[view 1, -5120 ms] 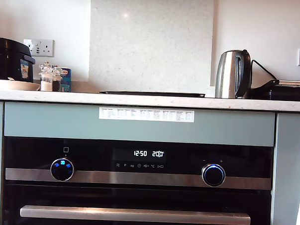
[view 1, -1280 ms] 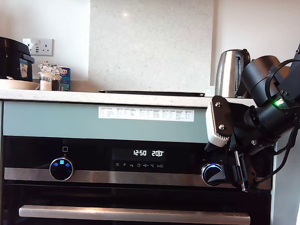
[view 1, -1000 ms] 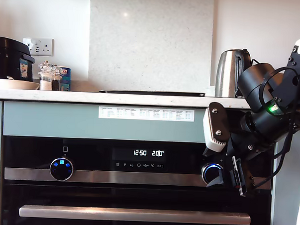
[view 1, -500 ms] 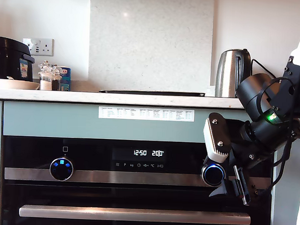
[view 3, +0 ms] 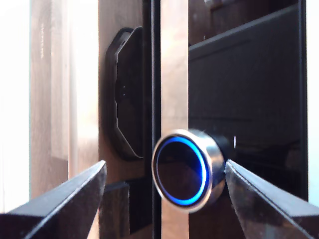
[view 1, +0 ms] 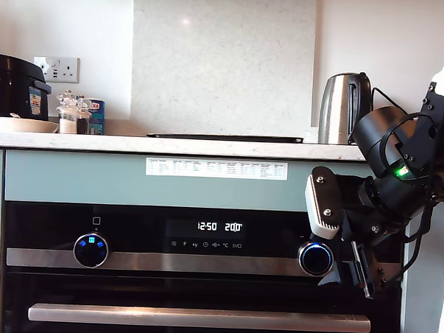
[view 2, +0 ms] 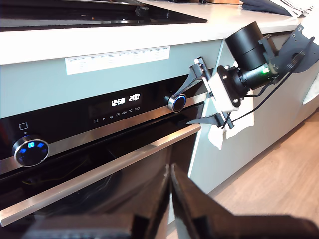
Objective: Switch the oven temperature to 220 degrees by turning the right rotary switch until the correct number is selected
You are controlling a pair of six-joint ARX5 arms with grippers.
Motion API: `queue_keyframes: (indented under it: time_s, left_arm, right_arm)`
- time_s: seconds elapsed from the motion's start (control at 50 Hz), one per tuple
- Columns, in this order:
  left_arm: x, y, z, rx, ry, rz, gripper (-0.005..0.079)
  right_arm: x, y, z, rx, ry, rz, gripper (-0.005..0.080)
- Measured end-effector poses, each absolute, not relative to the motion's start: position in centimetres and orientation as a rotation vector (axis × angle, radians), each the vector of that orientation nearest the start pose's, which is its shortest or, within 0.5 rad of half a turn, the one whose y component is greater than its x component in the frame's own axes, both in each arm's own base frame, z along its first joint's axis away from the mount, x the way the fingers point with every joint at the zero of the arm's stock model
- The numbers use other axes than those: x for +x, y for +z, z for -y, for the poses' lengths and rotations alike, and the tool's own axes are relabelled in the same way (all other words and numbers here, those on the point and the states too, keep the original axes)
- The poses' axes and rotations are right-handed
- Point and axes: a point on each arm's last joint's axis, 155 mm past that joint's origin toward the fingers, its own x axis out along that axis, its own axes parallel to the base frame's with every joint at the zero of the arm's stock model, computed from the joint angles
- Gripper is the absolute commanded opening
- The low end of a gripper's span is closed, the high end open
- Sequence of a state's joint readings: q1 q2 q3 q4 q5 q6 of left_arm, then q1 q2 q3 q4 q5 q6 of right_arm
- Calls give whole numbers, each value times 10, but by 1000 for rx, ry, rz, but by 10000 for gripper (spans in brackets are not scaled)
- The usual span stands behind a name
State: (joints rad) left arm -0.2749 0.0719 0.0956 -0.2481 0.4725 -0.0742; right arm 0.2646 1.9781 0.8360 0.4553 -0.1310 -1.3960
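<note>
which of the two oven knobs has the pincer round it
The plain-faced knob at the exterior view's right, sitting between my second pincer's open fingers. The other knob shows bright blue icons.

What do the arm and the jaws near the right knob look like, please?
The arm is black, with cylindrical joints, loose black cables and a small green light. A white block sits by the wrist. My second gripper has flat, dark, wedge-shaped jaws.
</note>
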Motion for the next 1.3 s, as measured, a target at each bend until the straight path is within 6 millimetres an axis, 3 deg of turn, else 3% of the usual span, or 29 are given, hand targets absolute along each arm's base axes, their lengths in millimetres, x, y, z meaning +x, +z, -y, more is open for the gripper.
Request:
queue_keyframes:
  time_s: [1.3]
  left_arm:
    - [196,137,141,-92,-726,-256,-22]
  right_arm:
    - [449,-15,-138,-1391,804,-366,693]
